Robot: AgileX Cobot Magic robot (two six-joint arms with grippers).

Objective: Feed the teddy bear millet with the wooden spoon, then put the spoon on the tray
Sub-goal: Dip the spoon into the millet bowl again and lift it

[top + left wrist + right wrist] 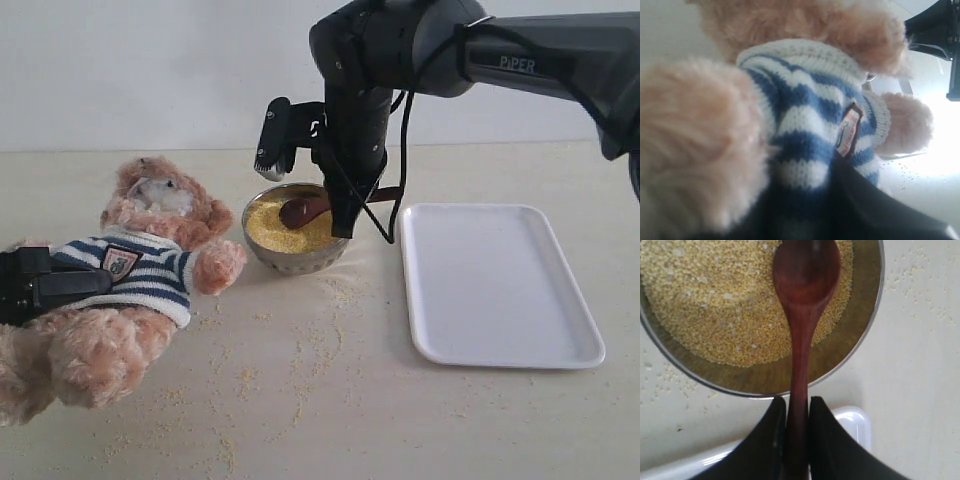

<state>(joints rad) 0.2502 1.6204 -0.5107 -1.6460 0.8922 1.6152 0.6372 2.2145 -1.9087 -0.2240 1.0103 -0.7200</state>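
Right wrist view puts the wooden spoon [802, 300] straight out from the right gripper [797, 404], whose two dark fingers are clamped on either side of the handle. The oval end lies over the millet [715, 300] with no grain visible in it. So scooping looks like the step in hand.

To do it well, tip the front edge down into the yellow heap and draw it through shallowly. Level it before lifting, and take a modest load rather than a heaped one. The steel bowl [854, 360] is light-looking and might skid if the spoon presses on its wall, so work in the middle of the grain.

Loose grains [320, 340] already dot the table [420, 420], so the carry needs to be slow and flat.

In the exterior view the teddy bear [140, 265] lies on its back just left of the bowl, with its muzzle [165, 195] facing up. The left gripper [50, 285] appears closed on the bear's striped middle, holding it steady. The carry toward the mouth is therefore a short one to the left.

The tray [500, 290] lies bare to the right of the bowl.
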